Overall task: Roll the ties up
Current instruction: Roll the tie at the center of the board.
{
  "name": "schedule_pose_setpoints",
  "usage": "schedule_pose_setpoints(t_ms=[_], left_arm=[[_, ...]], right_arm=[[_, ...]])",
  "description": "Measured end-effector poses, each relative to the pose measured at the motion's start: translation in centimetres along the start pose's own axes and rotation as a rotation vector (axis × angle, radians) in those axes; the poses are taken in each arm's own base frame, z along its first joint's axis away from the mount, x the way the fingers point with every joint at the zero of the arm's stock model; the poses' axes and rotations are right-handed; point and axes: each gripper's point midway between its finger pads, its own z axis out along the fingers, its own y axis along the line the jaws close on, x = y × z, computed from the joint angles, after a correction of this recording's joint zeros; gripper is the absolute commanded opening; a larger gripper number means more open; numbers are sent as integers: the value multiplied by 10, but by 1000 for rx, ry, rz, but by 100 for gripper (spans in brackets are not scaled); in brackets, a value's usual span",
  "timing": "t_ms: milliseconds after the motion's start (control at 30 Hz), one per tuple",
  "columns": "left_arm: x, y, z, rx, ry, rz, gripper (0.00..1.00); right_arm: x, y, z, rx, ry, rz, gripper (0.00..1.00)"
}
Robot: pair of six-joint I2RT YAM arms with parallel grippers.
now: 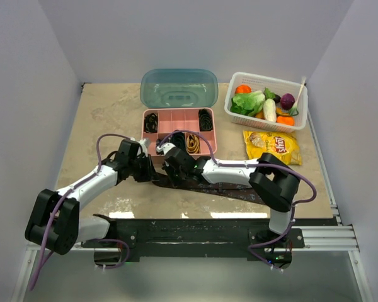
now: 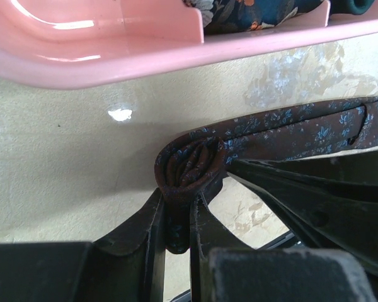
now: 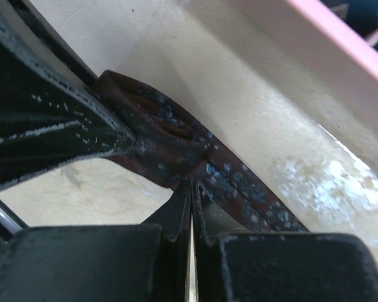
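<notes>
1. The brown tie (image 1: 230,191) lies flat on the table (image 1: 101,119), just at 6 o'clock of the pink box (image 1: 176,117). Its loose length trails off toward 4 o'clock, beneath the right arm.
2. The tie's 9 o'clock end is wound into a small, tight rolled end (image 2: 190,165), standing on its edge on the tabletop close to the box's near wall.
3. The left gripper (image 2: 179,202) reaches in from 8 o'clock and is clamped on that rolled end, with a finger pressed against each side of it.
4. The right gripper (image 3: 190,189) comes in from 3 o'clock. Its fingers are squeezed almost together with only a sliver of light between them, and their tips touch the speckled fabric right beside the roll. The two grippers nearly touch.
5. Inside the box sit other rolled ties: a black coil (image 1: 150,121) in the 10 o'clock corner, a second black coil (image 1: 205,119) in the 2 o'clock corner, and a gold coil (image 1: 193,143) in a near compartment.
6. A teal lid (image 1: 178,88) rests at 12 o'clock of the box, against its far edge.
7. A white basket (image 1: 300,110) of vegetables stands at 2 o'clock of the box, with a yellow chip bag (image 1: 272,146) just at 6 o'clock of the basket.
</notes>
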Motion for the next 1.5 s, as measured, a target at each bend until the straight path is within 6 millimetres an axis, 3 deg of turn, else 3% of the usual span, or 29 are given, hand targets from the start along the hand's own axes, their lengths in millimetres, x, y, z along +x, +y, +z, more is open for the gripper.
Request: schedule_pose_setpoints(t_ms=[200,600,1033,1333,1500], left_arm=[[-2,-1,-2,-9,-2,12,0],[-3,-13,-2,1,-6,56,0],[-20,-7,-16,-130,-36,70,0],[-34,18,-35,-336,-65,76,0],[-34,33,-45,-469,-55,104,0]], right_arm=[[11,2,13,-17,30,2,0],[1,11,21,-51,15,20,0],[-9,9,14,-41,-10,29,0],[-48,-12,-16,2,-118,69,0],[-49,-35,-19,44,-117,98,0]])
